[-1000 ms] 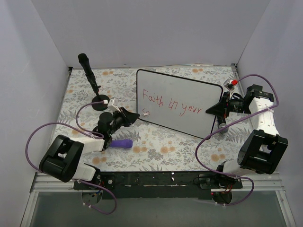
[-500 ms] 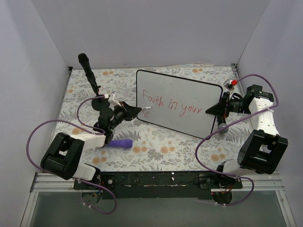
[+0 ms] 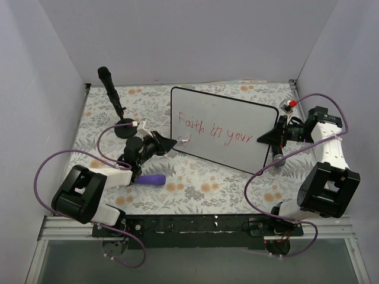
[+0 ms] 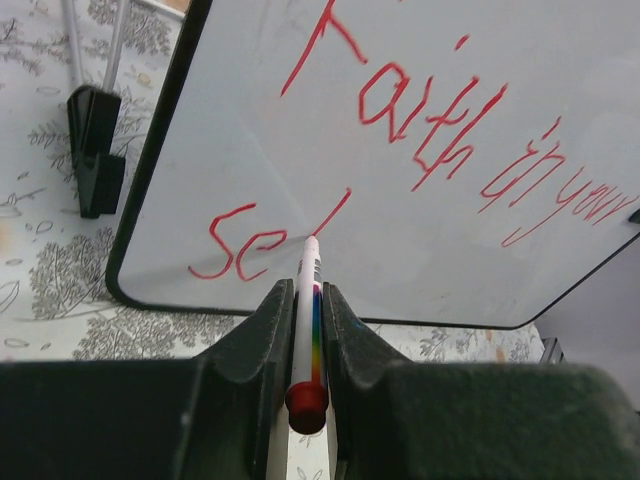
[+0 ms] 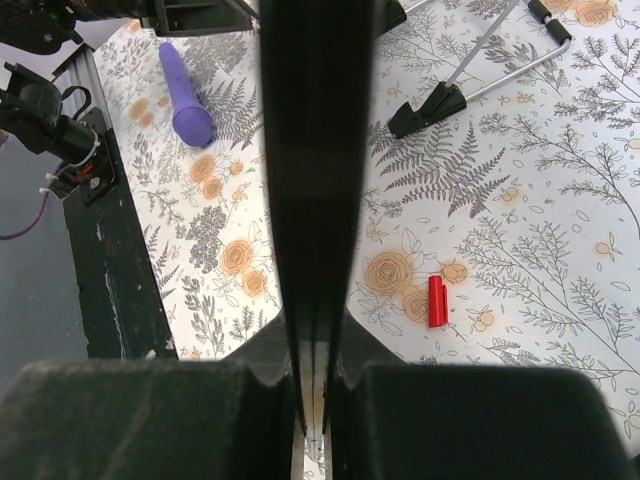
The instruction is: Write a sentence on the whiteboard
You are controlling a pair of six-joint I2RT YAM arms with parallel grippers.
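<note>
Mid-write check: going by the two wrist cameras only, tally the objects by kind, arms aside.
Whiteboard: 1
Marker pen: 1
Loose red cap: 1
Purple handle-shaped item: 1
Total: 4

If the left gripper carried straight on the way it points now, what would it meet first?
The whiteboard: the marker held in the left gripper aims at its lower corner, tip at or almost on the surface beside the red letters.
</note>
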